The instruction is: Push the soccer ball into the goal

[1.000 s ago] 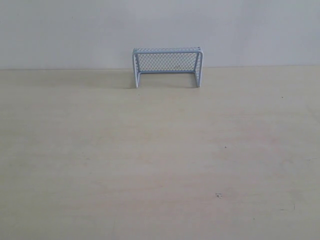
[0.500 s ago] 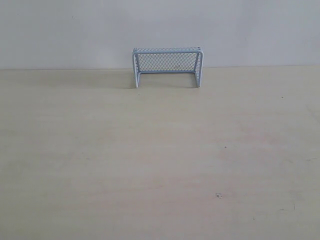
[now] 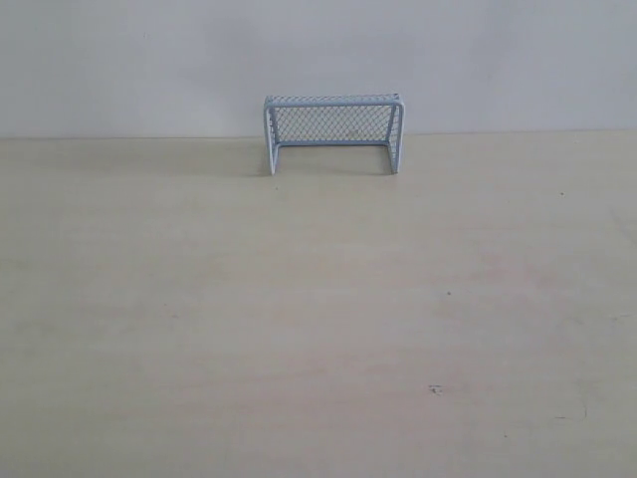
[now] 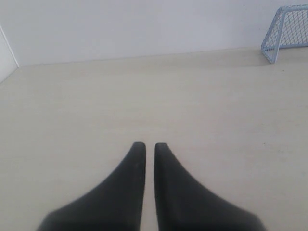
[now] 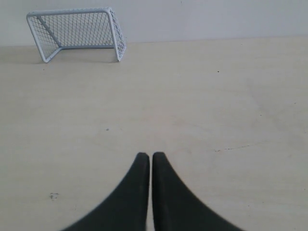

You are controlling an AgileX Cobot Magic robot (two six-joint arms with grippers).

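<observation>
Pale wood covers the big table [image 3: 318, 319], and a plain white wall [image 3: 318, 50] stands behind it. At the far edge of the table, near the wall and about in the middle, sits the little goal [image 3: 333, 134]. It stands upright. It has a light blue frame and a fine net, and its open side faces across the table. A small dark speck [image 3: 435, 389] marks the wood on the near side.

The left gripper [image 4: 149, 147] hangs over bare wood, well apart from the goal [image 4: 286, 31]. Its two black fingers are pulled close with only a thin slit between them, holding nothing. The right gripper [image 5: 147, 156] is the same, with its fingers almost touching and the goal [image 5: 77, 31] far off.
</observation>
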